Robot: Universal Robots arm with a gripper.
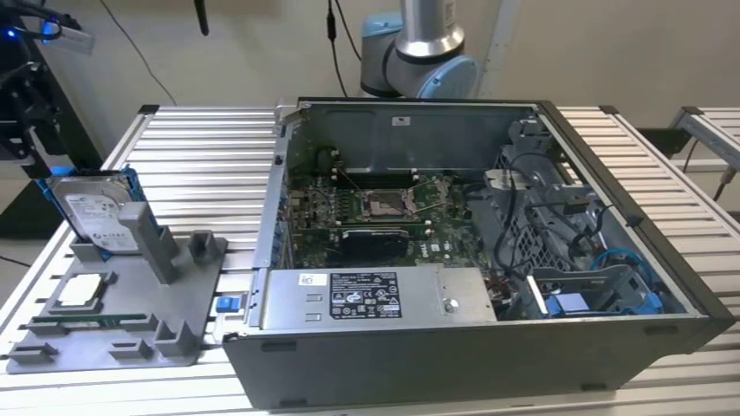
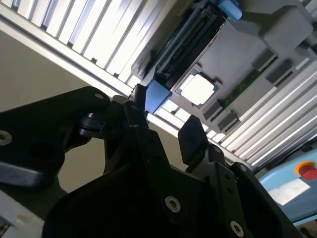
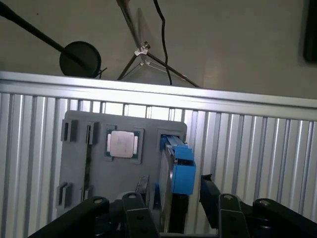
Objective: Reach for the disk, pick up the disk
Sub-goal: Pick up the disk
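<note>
Standing on edge in a grey holder (image 1: 130,310) at the exterior view's left, the disk (image 1: 95,212) sits beside the open computer case (image 1: 463,364); in the second wrist view the gripper (image 2: 166,123) is spread wide, the blue-railed disk (image 2: 188,47) beyond its fingertips; in the first wrist view the fingers (image 3: 206,187) flank the disk (image 3: 181,171), near a square chip (image 3: 122,144).

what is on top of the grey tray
The disk stands on edge in a slot of the grey tray, with a square chip lying flat and a memory stick standing on edge. The disk's lower edge is hidden.
</note>
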